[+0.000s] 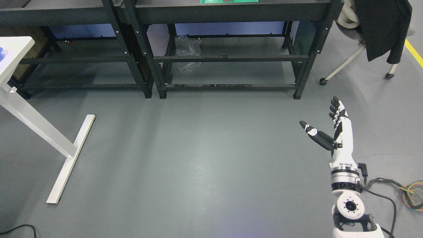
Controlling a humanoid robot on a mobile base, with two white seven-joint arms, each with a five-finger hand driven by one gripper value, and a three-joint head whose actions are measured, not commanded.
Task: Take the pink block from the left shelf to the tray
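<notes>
My right hand point(325, 120) is raised over the grey floor at the lower right, fingers straight and thumb spread, holding nothing. Only a sliver of the pink block shows in the head view. A green tray point(214, 1) lies on top of the right dark shelf point(231, 13) at the top edge, with that bit of the pink block on it. The left dark shelf point(66, 19) stands at the upper left; its top surface is cut off by the picture's edge. My left arm is out of sight.
A white table point(13, 49) with a T-shaped foot point(71, 158) stands at the left. A crumpled clear plastic bag point(187, 49) lies on the right shelf's lower level. A chair point(363, 36) draped with a black jacket stands at the upper right. Cables point(409, 195) trail at the lower right.
</notes>
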